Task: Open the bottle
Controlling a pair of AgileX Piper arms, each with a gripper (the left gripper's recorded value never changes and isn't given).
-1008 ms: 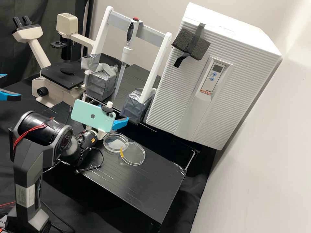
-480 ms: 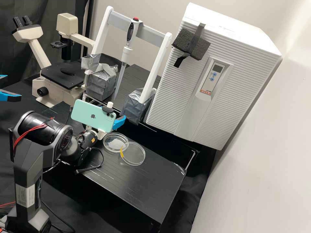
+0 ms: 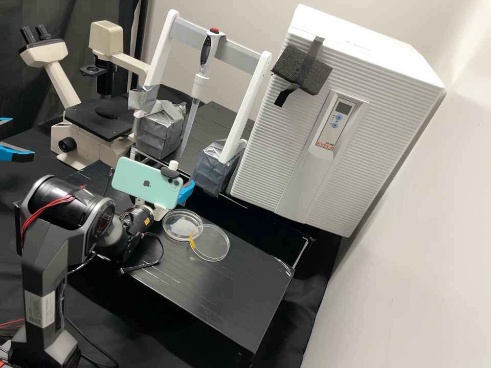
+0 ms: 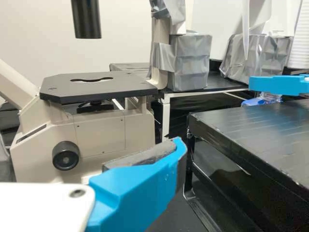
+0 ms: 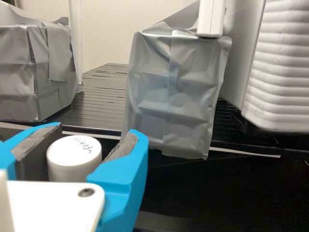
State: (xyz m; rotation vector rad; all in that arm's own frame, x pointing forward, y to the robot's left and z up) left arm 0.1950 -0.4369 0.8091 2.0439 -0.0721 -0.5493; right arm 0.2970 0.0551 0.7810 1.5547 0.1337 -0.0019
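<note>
1. Bottle and hold: the bottle stands on the black slatted platform (image 3: 230, 286), just in front of the tape-wrapped foot (image 5: 174, 92) of the pipette stand. Its body is hidden; its white cap (image 5: 74, 157) pokes up between blue fingers.
2. The right gripper (image 5: 79, 140) meets the cap from the side, grey pads (image 5: 34, 140) pressed on opposite flanks, so the jaws are clamped on the white cap. I judge this a grip for twisting it off.
3. The left gripper (image 3: 20, 136) hangs well apart, beside the microscope (image 3: 87, 128), jaws spread and empty. Nothing steadies the bottle's body, so it may spin along with the cap.
4. Room, largest first: a white ribbed cabinet (image 3: 332, 128) stands against the pale wall, close by the work spot and limiting swing on that side.
5. The platform is a raised black shelf on a bench draped in dark cloth.
6. The pipette stand (image 3: 240, 53) carries one pipette (image 3: 197, 87); its taped feet look weighted against tipping.
7. Two clear petri dishes, one (image 3: 180, 224) overlapping the other (image 3: 210, 244), lie near the gripper and could be knocked.
</note>
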